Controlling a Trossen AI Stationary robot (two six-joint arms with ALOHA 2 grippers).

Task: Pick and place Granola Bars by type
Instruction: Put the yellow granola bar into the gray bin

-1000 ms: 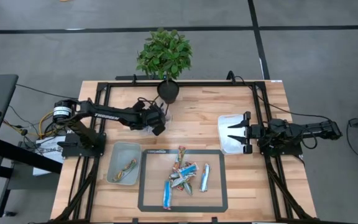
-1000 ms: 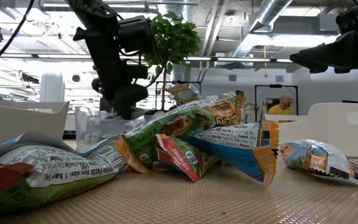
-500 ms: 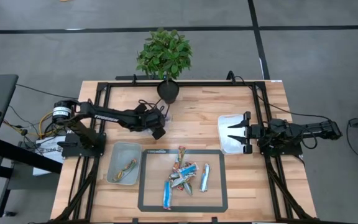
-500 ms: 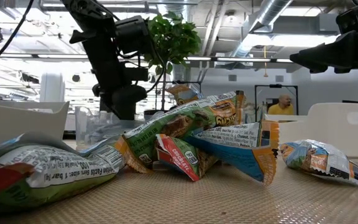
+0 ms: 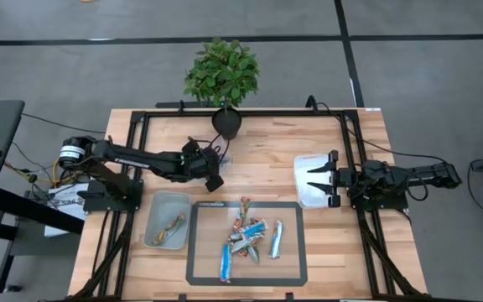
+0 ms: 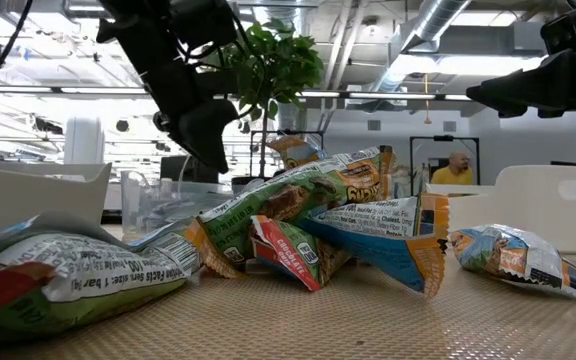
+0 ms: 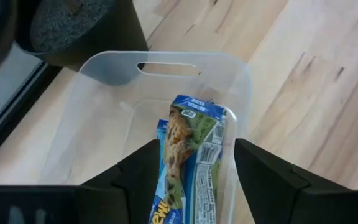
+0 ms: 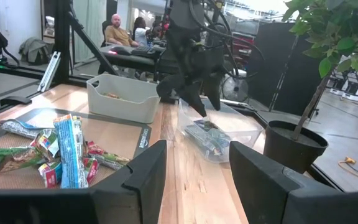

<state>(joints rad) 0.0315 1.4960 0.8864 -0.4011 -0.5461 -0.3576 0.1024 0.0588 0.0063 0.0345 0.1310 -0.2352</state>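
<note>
Several granola bars (image 5: 246, 236) lie in a loose heap on the dark mat (image 5: 201, 267); the low view shows the same bars (image 6: 318, 215) up close. A clear bin (image 7: 104, 87) by the plant pot holds blue bars (image 7: 194, 140). My left gripper (image 7: 191, 186) hangs open above this bin, a finger on either side of the bars and touching nothing; it also shows from above (image 5: 213, 174) and from the right wrist (image 8: 191, 93). My right gripper (image 5: 311, 180) waits open over the white bin (image 5: 304, 200).
A grey bin (image 5: 153, 220) left of the mat holds brown-green bars (image 5: 173, 225). A potted plant (image 5: 225, 80) stands at the table's far edge, its pot (image 7: 73, 25) right beside the clear bin. Black frame rails (image 5: 355, 168) run along the table's sides. People sit in the room behind (image 8: 120, 31).
My left gripper has opened and risen above the clear bin, drawing back a little toward the table's near edge. My right arm has kept still.
</note>
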